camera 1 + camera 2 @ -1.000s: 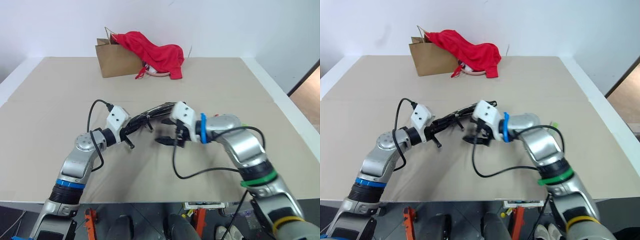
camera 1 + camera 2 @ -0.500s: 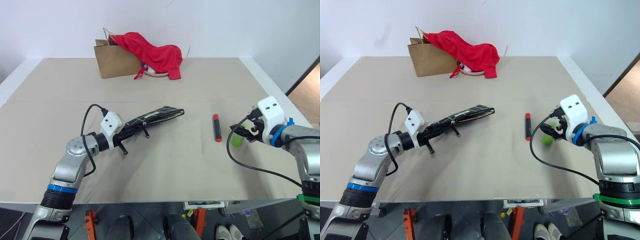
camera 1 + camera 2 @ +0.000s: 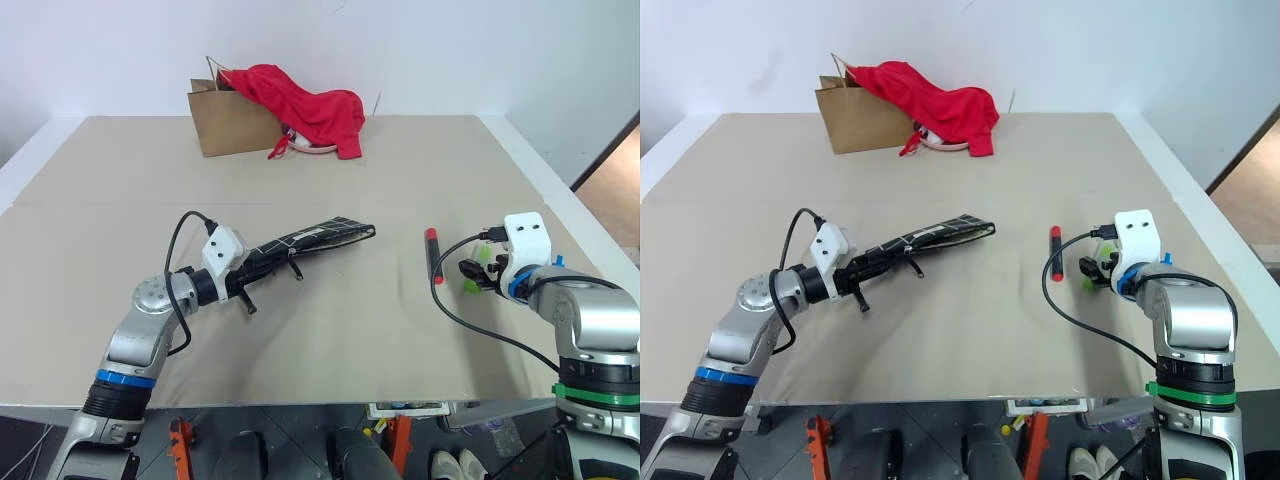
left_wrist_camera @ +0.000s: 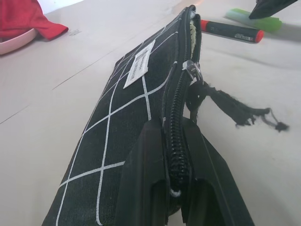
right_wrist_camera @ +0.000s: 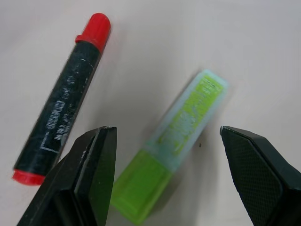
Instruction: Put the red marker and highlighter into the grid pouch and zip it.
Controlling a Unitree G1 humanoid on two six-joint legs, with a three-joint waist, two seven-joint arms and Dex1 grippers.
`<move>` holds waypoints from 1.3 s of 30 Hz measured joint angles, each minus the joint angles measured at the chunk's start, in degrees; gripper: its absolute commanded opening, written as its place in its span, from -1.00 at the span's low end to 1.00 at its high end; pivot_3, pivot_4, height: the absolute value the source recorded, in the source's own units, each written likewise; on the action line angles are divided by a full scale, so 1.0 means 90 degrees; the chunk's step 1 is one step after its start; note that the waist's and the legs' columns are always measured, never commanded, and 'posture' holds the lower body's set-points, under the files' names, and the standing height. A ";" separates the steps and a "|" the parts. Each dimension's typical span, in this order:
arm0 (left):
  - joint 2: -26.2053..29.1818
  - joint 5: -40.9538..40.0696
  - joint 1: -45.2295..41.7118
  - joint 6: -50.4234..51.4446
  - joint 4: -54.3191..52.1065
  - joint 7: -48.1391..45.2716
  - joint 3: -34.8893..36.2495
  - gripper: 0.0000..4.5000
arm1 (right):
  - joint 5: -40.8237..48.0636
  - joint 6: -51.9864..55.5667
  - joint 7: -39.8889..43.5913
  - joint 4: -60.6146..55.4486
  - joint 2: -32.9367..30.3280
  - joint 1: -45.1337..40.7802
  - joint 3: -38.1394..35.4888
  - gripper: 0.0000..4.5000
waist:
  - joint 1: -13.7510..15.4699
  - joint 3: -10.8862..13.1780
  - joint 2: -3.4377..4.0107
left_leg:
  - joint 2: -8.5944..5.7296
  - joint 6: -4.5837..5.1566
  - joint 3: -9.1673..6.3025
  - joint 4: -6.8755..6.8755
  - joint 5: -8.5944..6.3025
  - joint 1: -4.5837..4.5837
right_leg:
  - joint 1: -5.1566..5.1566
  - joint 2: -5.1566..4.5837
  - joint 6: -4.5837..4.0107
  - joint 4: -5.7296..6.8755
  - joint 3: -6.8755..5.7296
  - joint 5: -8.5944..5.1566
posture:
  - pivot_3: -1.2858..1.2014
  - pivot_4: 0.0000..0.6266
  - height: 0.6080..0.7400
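Right gripper (image 5: 162, 176) is hanging wide open over the highlighter (image 5: 176, 141), fingers straddling it, and the lime barrel is running lengthwise between them, lying on the tabletop (image 3: 400, 180). Just beside it the red marker (image 5: 63, 96) is lying almost parallel, outside one finger. Left gripper (image 4: 171, 165) is clamping the zipper edge of the grid pouch (image 4: 127, 108), well off across the tabletop. That wrist view is showing the zipper partly open; the head views aren't revealing that.
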 measured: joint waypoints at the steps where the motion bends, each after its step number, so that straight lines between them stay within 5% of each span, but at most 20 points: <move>1: -0.0011 -0.0005 0.0026 0.0000 0.0000 0.0006 0.0000 -1.00 | -0.0003 0.0006 -0.0053 0.0028 0.0000 0.0014 -0.0002 0.69 | 0.0000 0.0000 0.0000 | 0.0000 0.0000 0.0000 0.0000 0.0000 0.0000 | 0.0000 0.0000 0.0000 0.0000 0.0000 0.0000 | 0.03 -0.52 1.00; 23: -0.0020 -0.0065 0.0105 -0.0109 0.0017 0.0029 0.0096 -1.00 | -0.0012 -0.0310 -0.0656 0.0402 0.0774 -0.0037 -0.0014 0.69 | -0.0009 -0.0011 -0.0018 | 0.0006 0.0001 0.0005 0.0002 0.0001 0.0028 | 0.0022 0.0005 -0.0006 -0.0001 0.0005 0.0011 | 0.03 -0.52 1.00; 27: -0.0020 -0.0066 0.0105 -0.0124 0.0047 0.0023 0.0097 -1.00 | -0.0010 -0.0463 -0.0655 0.0484 0.0775 -0.0002 0.0028 0.26 | -0.0009 -0.0013 -0.0020 | 0.0005 0.0002 0.0007 0.0004 0.0002 0.0029 | 0.0024 0.0005 -0.0003 -0.0001 0.0009 0.0015 | 0.03 -0.52 1.00; 31: -0.0018 -0.0070 0.0106 -0.0193 0.0108 0.0003 0.0102 -1.00 | -0.0004 -0.0682 -0.0649 0.0539 0.0777 0.0064 0.0045 -0.48 | -0.0001 -0.0013 -0.0021 | 0.0003 0.0002 0.0006 0.0005 0.0002 0.0028 | 0.0027 0.0002 -0.0001 -0.0007 0.0008 0.0015 | 0.03 -0.52 1.00; 39: 0.0009 -0.0093 0.0129 -0.0197 0.0146 -0.0028 0.0124 -1.00 | 0.0005 -0.1407 -0.0545 0.0855 0.0697 0.0049 0.0000 -0.54 | -0.0004 -0.0007 -0.0013 | 0.0002 0.0002 0.0012 0.0001 0.0002 0.0023 | 0.0022 0.0001 0.0004 -0.0017 0.0016 0.0017 | 0.03 -0.52 1.00</move>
